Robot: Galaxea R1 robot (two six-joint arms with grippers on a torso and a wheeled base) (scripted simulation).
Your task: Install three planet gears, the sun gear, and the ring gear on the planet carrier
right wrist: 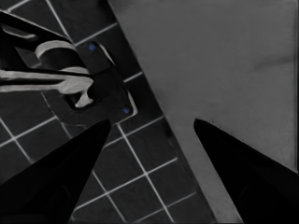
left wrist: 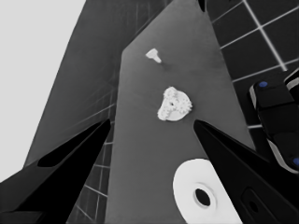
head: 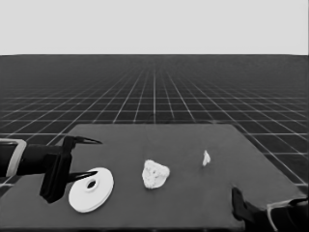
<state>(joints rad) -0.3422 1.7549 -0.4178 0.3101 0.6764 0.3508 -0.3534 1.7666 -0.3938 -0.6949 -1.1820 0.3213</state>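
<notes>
Both arms waiting; gears seated, larger round part not yet placed.

I am holding my left end effector (head: pixel 89 158) over the counter's (head: pixel 193 203) left end, its fingers spread apart, the lower one just over the rim of the larger round part (head: pixel 91 189), the ring gear, without gripping it. My right end effector (right wrist: pixel 149 123) is idling off the counter's near right corner, fingers likewise apart. At mid-counter the smaller round part (head: pixel 155 174), the planet carrier, is lying with toothed gears (left wrist: pixel 176 106) on it; the thin white piece (head: pixel 206 158) is sitting well apart to its right. To cap the stack well, I judge the ring gear needs a rim grip, a level carry and centring before lowering. The gear count is hard to make out, and the gears are hiding most of the carrier.
</notes>
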